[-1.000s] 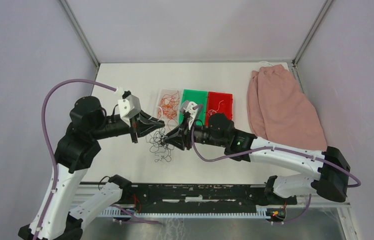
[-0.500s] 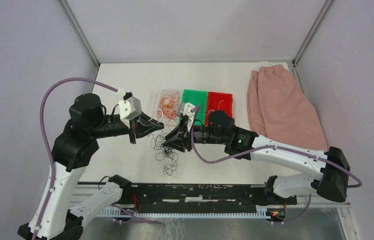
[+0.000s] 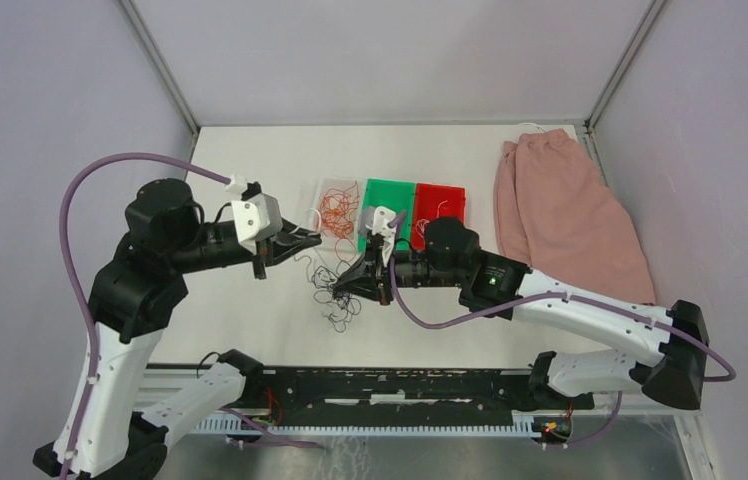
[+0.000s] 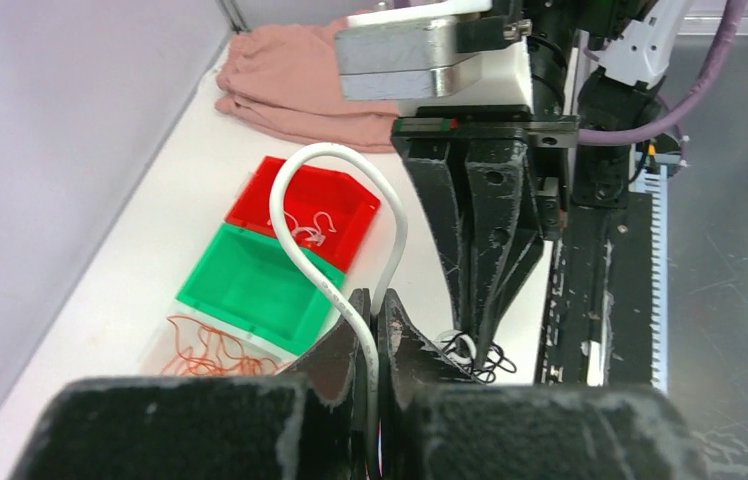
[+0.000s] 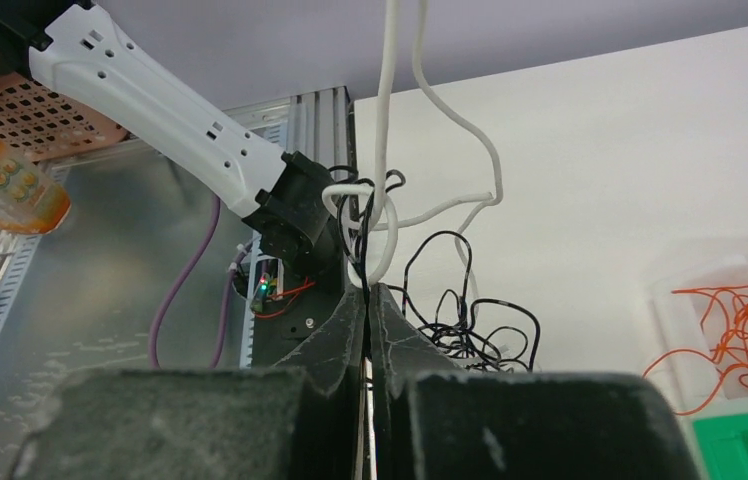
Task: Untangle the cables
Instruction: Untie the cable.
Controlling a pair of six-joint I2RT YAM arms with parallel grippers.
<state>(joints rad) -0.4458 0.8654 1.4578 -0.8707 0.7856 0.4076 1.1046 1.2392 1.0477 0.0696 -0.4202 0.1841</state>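
Having snapped closed, right claw [image 3: 340,288] now pinches the cables [image 3: 338,312].

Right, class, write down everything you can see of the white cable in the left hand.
The white cable is thin, smooth, plastic-coated by its look, thicker than the black wires. The shut fingers of the left hand pinch it, and it rises from them in a stiff open loop. Lifted off the table, it seems to run to the right hand, where it curls, tangled with black wires, at that hand's shut tips; whether it is gripped there is unclear.
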